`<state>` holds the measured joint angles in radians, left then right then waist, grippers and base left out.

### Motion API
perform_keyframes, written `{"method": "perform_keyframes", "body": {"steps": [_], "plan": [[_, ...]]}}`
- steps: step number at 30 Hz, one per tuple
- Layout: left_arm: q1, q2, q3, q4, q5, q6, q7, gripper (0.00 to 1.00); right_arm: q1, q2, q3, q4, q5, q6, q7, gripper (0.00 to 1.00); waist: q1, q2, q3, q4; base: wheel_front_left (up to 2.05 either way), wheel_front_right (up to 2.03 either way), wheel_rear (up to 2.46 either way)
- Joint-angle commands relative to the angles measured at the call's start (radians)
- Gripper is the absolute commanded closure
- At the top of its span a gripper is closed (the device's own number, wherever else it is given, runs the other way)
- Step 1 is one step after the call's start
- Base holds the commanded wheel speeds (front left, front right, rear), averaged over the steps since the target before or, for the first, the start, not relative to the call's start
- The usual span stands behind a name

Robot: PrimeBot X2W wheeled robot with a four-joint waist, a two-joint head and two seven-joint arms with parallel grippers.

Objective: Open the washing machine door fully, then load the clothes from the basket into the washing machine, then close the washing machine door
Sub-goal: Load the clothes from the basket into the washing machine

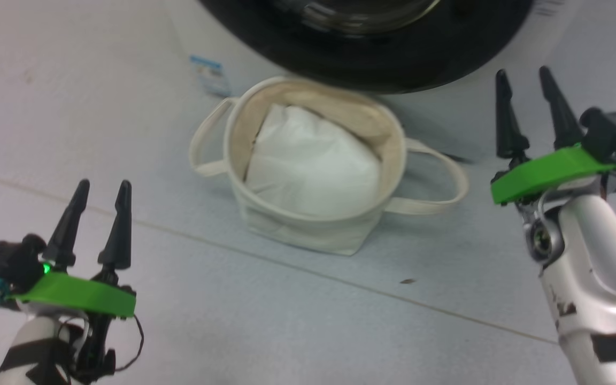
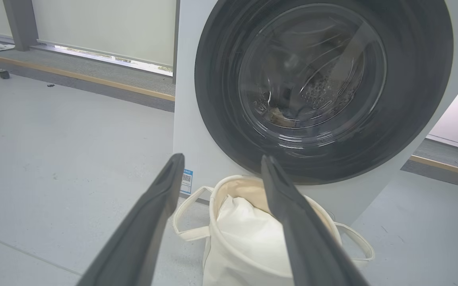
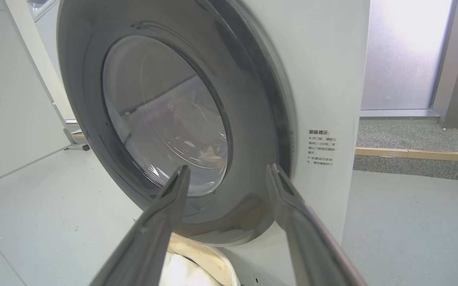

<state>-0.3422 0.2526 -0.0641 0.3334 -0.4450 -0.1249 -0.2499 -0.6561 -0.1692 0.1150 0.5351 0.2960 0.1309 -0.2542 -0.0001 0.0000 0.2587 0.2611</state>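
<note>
Black-fingered left gripper (image 1: 104,184) at 7 o'clock and right gripper (image 1: 523,72) at 3 o'clock in head view, both spread wide, holding nothing. Closing step likely at its end: draw right gripper straight back clear of washing machine door (image 2: 312,79) without snagging rim, then check seating all round. Door at 12 o'clock beyond basket (image 1: 297,230), apparently flush on washing machine (image 2: 187,131); wide glossy black rim, bulging clear glass, blurred dark shapes behind.

Spread jaws just before the washing machine door (image 3: 165,115)
</note>
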Motion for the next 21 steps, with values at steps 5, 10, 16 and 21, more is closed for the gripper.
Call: {"method": "perform_keyframes", "body": {"steps": [5, 10, 16, 21], "plan": [[0.033, 0.055, 0.035, -0.023, -0.072, -0.006, -0.012, 0.0, 0.13, 0.003, 0.066, -0.182, 0.021, 0.0, -0.008, 0.0, 0.0001, 0.0, -0.121, -0.157, 0.0, 0.0, 0.0], [0.067, 0.066, 0.032, -0.026, -0.1, -0.006, -0.012, 0.0, 0.223, 0.001, 0.07, -0.241, 0.036, 0.0, -0.008, 0.0, 0.0001, 0.0, -0.165, -0.213, 0.0, 0.0, 0.0], [0.105, 0.082, 0.011, -0.013, -0.135, -0.006, -0.012, 0.0, 0.344, -0.005, 0.063, -0.296, 0.052, 0.0, -0.008, 0.0, 0.0001, 0.0, -0.208, -0.273, 0.0, 0.0, 0.0], [0.119, 0.085, 0.018, -0.011, -0.145, -0.006, -0.012, 0.0, 0.428, 0.008, 0.033, -0.345, 0.054, 0.0, -0.008, 0.0, 0.0001, 0.0, -0.224, -0.291, 0.0, 0.0, 0.0]]}}
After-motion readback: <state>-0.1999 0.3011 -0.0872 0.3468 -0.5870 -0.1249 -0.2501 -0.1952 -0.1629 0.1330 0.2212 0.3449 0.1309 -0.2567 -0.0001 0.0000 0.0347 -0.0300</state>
